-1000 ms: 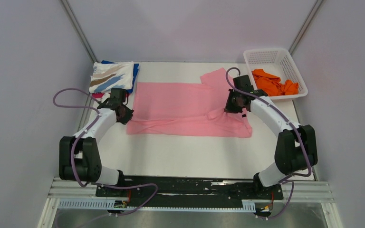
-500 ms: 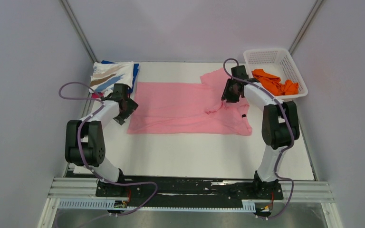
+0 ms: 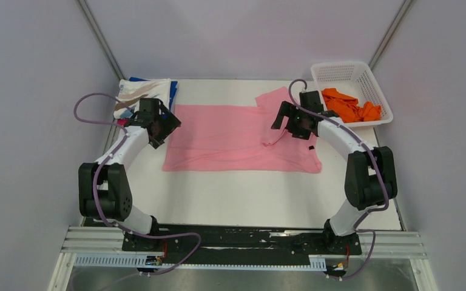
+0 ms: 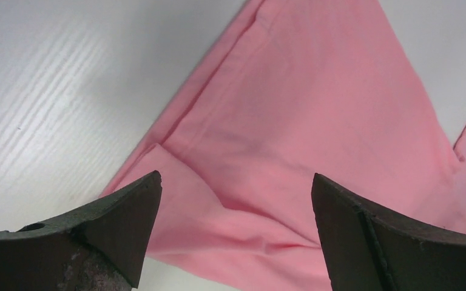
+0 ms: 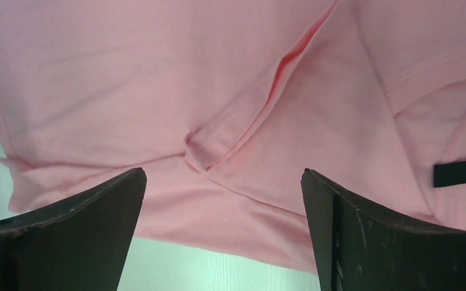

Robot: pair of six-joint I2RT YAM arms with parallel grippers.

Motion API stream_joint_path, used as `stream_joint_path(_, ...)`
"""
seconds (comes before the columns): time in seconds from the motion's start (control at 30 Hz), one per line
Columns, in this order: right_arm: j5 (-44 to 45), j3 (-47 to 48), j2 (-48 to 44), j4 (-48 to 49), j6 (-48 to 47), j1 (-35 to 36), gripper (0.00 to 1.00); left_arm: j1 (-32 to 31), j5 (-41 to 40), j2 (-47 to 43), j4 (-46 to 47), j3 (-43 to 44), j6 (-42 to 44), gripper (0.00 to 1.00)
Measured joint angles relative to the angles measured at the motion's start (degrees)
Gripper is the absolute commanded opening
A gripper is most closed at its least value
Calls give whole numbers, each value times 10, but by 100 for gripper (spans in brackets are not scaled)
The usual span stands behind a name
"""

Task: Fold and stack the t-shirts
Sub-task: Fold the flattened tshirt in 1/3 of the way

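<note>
Hovering left gripper (image 3: 161, 125): your fingers stood wide apart and empty above the hem end of the pink t-shirt (image 3: 230, 138), near the folded stack (image 3: 144, 92) at the far-left corner of the table (image 3: 249, 194).
Left-side risk: the near hem corner (image 4: 176, 176) lay folded over on itself. If you pinched only the top layer there, I judged the fold would drag crooked.
Shirt position: it lay spread across the middle of the table, with one sleeve pointing toward the far edge.
Your right gripper (image 3: 285, 118): the fingers were equally wide, holding nothing, over a raised ridge (image 5: 243, 130) of cloth near the collar.
Right-side risk: closing on that ridge could have bunched the cloth rather than caught a clean edge.
White basket (image 3: 346, 71): the orange t-shirt (image 3: 349, 106) lay inside, just beside your right arm. A wide swing could have clipped the wall.
</note>
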Motion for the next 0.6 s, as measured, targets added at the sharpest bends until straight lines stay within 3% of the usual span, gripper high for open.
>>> stream_joint_path(0.33,-59,-23,61,24,2,43,100,-47,75,19,17,-59,12,100)
stream_joint_path(0.6,-65,94,184,45,7,43,100,-47,74,24,10,-60,17,100)
